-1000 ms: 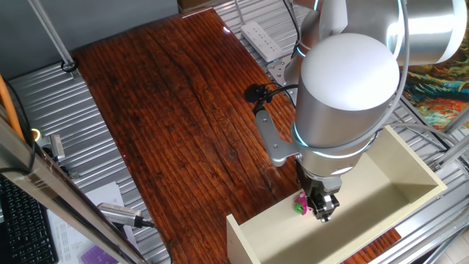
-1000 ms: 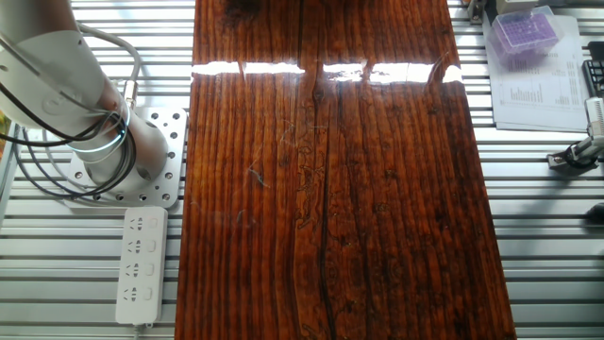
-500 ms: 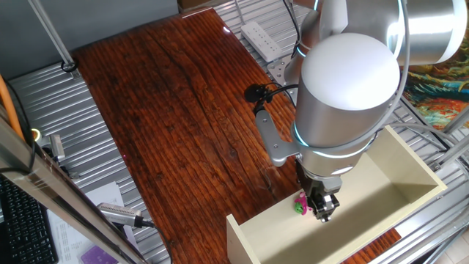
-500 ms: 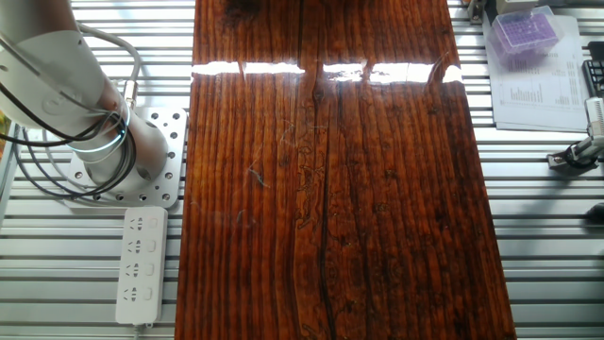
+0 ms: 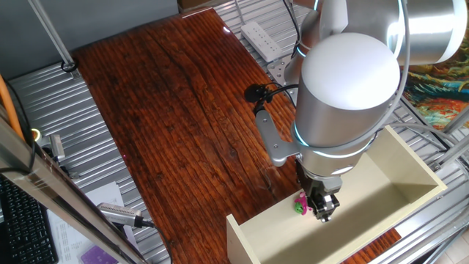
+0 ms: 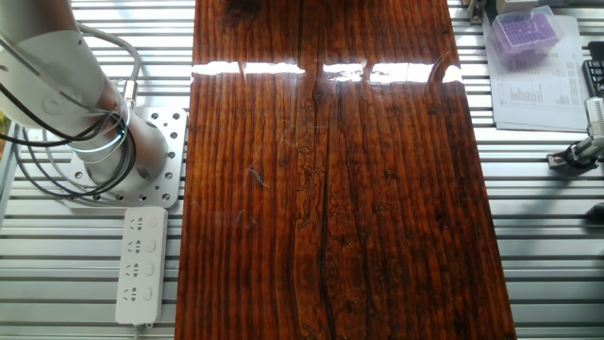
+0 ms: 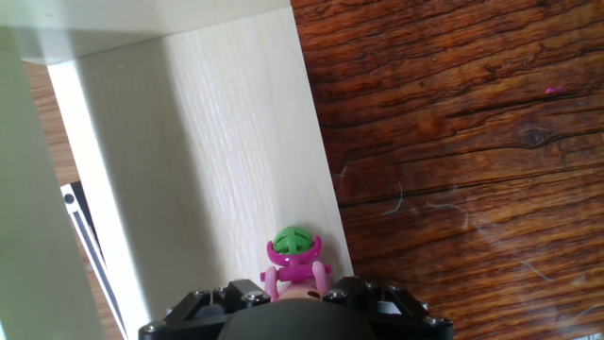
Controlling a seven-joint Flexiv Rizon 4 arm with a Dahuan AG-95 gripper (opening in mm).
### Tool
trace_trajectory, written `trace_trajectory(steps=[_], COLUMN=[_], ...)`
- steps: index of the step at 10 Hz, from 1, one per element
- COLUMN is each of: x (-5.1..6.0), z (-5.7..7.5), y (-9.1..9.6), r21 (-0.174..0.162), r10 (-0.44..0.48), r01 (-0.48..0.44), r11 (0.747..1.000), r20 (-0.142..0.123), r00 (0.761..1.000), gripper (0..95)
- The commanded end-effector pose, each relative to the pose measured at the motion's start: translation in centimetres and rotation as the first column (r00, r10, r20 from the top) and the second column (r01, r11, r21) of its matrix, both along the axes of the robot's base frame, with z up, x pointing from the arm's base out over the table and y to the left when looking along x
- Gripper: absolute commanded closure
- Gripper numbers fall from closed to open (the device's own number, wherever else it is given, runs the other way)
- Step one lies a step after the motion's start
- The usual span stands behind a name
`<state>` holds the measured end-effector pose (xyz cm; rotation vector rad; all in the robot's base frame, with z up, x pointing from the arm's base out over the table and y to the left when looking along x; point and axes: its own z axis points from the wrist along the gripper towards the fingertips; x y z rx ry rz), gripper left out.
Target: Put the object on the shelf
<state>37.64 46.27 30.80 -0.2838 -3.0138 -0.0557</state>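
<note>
Small pink toy figure (image 5: 300,204) with green and purple bits: lower centre of one fixed view, at the far long side of the large cream open box-like shelf (image 5: 410,176), just beside the dark two-finger pincer (image 5: 323,210). Hand view: toy (image 7: 293,257) at bottom centre, green cap up, over the shelf's pale panel (image 7: 208,151) near its edge with the dark red wooden tabletop (image 7: 453,142). Pincer (image 7: 294,304) fingertips cut off by the frame's lower edge; looks closed on the toy, contact not fully visible. Silver arm body hides most of the pincer in one fixed view. The other fixed view shows only tabletop (image 6: 330,189), arm base, white power strip (image 6: 140,264); no toy, shelf or pincer.
</note>
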Motion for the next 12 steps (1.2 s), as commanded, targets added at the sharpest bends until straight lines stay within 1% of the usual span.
trace_trajectory(steps=[1, 12], x=[0.00, -0.02], z=[-0.03, 0.04], y=[0.00, 0.01], r21=[0.001, 0.001], r10=[0.001, 0.003], r01=[-0.001, -0.003], r11=[1.000, 1.000], r20=[0.001, 0.001], r00=[1.000, 1.000], gripper=[38.0, 38.0])
